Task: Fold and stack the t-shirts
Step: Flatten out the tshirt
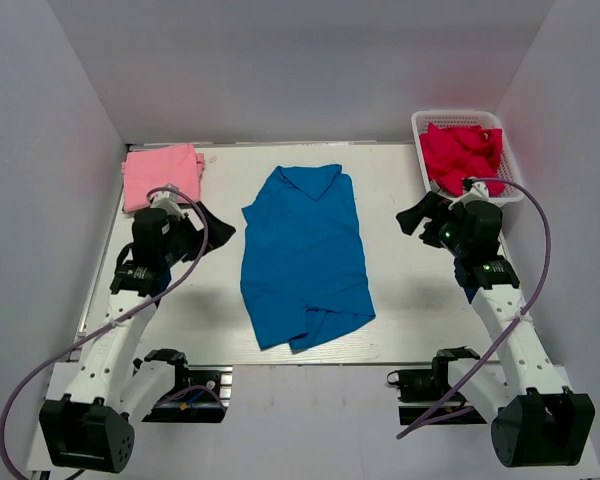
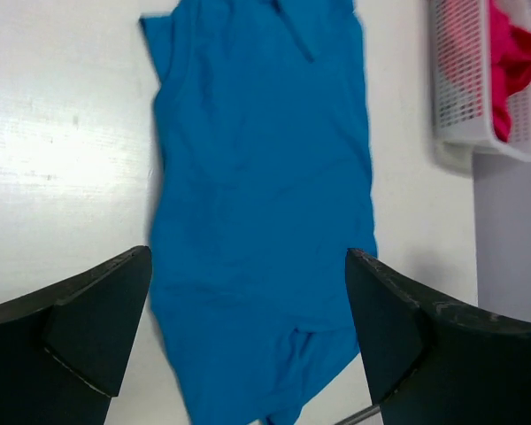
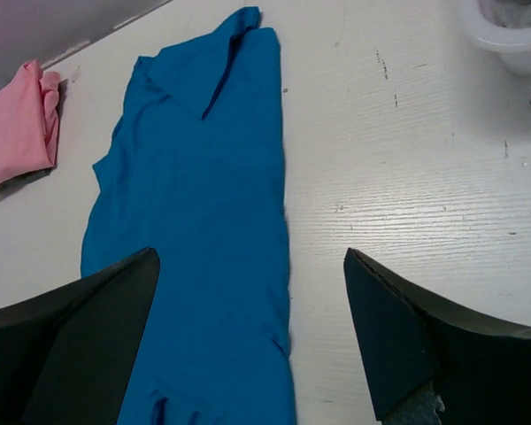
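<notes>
Pink t-shirt (image 1: 161, 175) was found folded into a soft flat pad at the far-left corner of the worktop (image 1: 410, 300); judged done. Blue t-shirt (image 1: 305, 255) was laid mid-worktop, narrow, matte cotton-like, hem rumpled; judged part-folded, not stacked. Red cloth (image 1: 460, 152) was seen heaped in a white mesh basket (image 1: 512, 170). Left hand (image 2: 248, 266) and right hand (image 3: 250, 261) were held apart, empty.

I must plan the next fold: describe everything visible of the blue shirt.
The blue shirt is plain bright blue, soft and cotton-like, with no print. It lies spread lengthwise mid-table, neck opening at the far end with a flap turned over, hem toward the arm bases. Its sides look partly folded inward, making a long, narrow shape; the near hem is rumpled with overlapping folds. Light creases cross it. Only the white table touches it.
</notes>
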You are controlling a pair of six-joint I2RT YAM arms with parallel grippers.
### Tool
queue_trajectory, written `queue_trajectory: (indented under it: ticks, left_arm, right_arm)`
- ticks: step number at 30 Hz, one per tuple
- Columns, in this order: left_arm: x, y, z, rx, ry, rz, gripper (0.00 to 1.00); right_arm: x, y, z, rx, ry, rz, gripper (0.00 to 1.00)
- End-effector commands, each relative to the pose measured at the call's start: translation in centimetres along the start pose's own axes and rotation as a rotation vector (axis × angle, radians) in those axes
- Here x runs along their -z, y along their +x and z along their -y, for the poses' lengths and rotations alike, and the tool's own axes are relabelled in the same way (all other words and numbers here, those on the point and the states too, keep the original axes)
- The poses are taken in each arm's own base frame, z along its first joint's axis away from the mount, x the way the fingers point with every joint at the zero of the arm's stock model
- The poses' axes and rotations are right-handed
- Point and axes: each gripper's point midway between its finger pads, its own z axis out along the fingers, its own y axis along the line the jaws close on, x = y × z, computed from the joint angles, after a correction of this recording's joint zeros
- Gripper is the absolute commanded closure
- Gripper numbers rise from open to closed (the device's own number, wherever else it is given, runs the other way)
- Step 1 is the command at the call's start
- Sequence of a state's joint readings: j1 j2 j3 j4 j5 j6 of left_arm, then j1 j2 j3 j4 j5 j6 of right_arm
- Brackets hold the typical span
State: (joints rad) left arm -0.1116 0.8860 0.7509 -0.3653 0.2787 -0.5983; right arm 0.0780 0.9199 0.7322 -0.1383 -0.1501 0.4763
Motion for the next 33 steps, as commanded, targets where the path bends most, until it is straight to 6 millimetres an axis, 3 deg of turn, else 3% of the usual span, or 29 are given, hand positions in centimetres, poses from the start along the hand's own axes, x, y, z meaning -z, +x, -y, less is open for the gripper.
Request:
queue_trajectory:
  ticks: [1,5,7,8,9,11,15,19,20,24,27,33]
  left_arm:
    - [-0.9,3.3,-2.0,0.064,-0.071,-0.119,0.0]
    - [-1.9,8.0,-3.7,0.108,-0.081,-0.279,0.0]
    - [-2.0,11.2,-3.8,0.122,-0.058,-0.37,0.0]
    - [-2.1,13.0,-4.4,0.134,-0.065,-0.426,0.0]
    - [-1.9,13.9,-4.4,0.135,-0.06,-0.458,0.0]
    - [-1.6,15.5,-4.0,0.117,-0.054,-0.51,0.0]
    - [-0.2,19.0,-5.3,0.096,-0.128,-0.604,0.0]
    - [1.0,22.7,-6.0,0.105,-0.165,-0.703,0.0]
    - [1.4,23.8,-6.0,0.097,-0.171,-0.738,0.0]
    - [2.4,25.1,-8.0,0.072,-0.288,-0.768,0.08]
    - [2.9,26.2,-8.3,0.058,-0.294,-0.788,0.12]
    - [3.8,28.3,-8.6,0.027,-0.319,-0.853,0.22]
  right_arm:
    - [1.0,-1.0,-1.5,-0.02,-0.048,0.01,0.1]
    - [0.7,1.1,-0.6,0.002,-0.033,-0.056,0.1]
    - [0.4,2.9,0.3,0.01,-0.004,-0.135,0.1]
    - [0.4,2.8,0.2,0.014,-0.005,-0.144,0.1]
    - [0.0,4.2,1.0,0.019,0.022,-0.209,0.1]
    - [0.2,5.0,1.0,0.03,0.036,-0.273,0.1]
    - [0.6,9.6,3.0,0.056,0.156,-0.461,0.1]
    - [1.2,12.7,2.8,0.079,0.151,-0.554,0.1]
    - [1.4,13.4,2.2,0.091,0.13,-0.578,0.14]
    - [2.9,17.6,1.3,0.12,0.098,-0.714,0.2]
    - [4.0,20.7,1.6,0.127,0.08,-0.81,0.22]
    - [5.8,24.7,1.7,0.139,0.062,-0.931,0.3]
